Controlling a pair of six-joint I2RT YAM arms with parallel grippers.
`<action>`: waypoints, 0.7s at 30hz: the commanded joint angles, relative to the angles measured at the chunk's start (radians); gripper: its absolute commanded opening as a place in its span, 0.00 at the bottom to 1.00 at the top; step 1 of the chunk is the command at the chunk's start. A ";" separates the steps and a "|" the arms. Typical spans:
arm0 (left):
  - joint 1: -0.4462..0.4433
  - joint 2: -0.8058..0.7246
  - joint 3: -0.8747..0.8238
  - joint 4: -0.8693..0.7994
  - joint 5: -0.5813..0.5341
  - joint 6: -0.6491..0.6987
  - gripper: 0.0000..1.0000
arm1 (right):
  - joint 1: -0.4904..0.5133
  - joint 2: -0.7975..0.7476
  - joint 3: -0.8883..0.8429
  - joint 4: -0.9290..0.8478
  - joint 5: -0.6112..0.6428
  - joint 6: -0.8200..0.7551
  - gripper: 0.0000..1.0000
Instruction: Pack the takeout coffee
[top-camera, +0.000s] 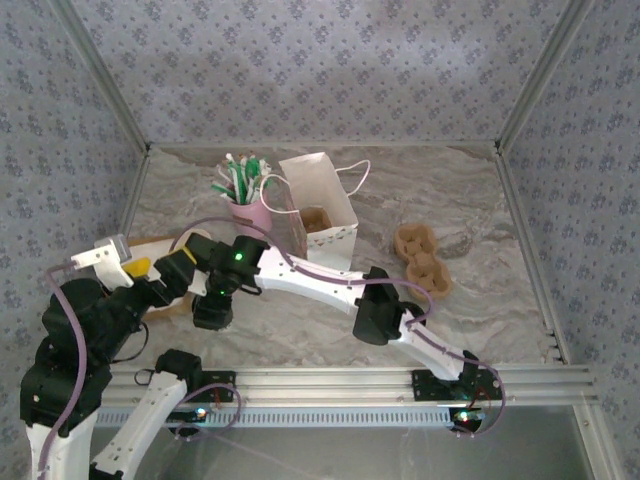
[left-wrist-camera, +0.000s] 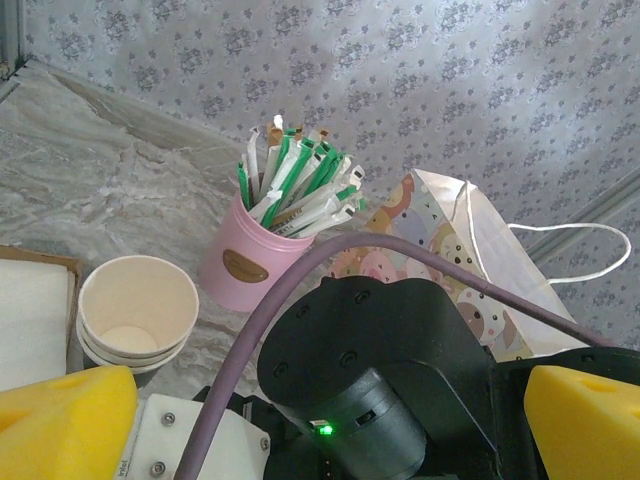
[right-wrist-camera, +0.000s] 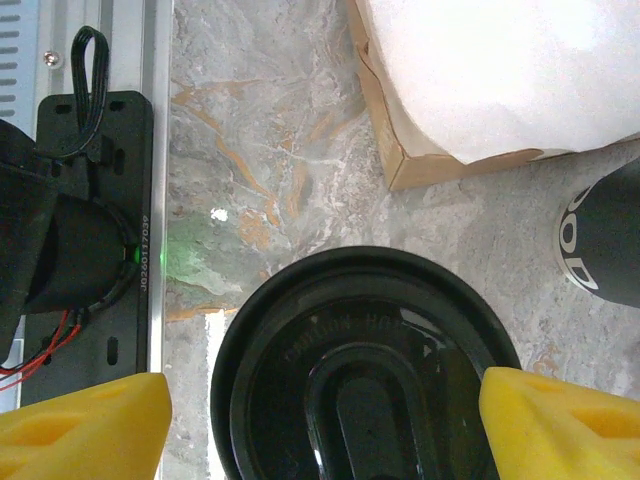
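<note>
straddles takeout coffee (right-wrist-camera: 365, 330), standing on table (right-wrist-camera: 280, 120) beside cardboard box (right-wrist-camera: 410, 170), with open right end effector (right-wrist-camera: 322, 420), aligned for a lid-level grasp; holds left end effector (left-wrist-camera: 322, 420) wide open, empty, clear.

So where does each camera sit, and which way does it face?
Top external: above and behind the arms, facing down at the marbled table; both arms show.
Left wrist: on the left arm, facing forward at the pink tub of green-and-white straws and white paper bag; left claw open, yellow fingertips at bottom corners.
Right wrist: on the right arm, facing straight down at a round black plastic lid; right claw open astride it.
Shared: top and left wrist views both show that tub and bag.
</note>
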 joint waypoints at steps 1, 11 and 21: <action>0.000 0.010 0.011 0.037 0.011 0.017 0.99 | 0.019 -0.002 0.041 -0.039 0.025 -0.020 0.82; 0.001 0.007 0.012 0.037 0.014 0.013 0.99 | 0.017 -0.012 0.038 -0.031 0.058 -0.023 0.89; 0.001 0.005 0.008 0.037 0.014 0.010 1.00 | 0.011 0.016 0.031 -0.018 0.050 -0.011 0.91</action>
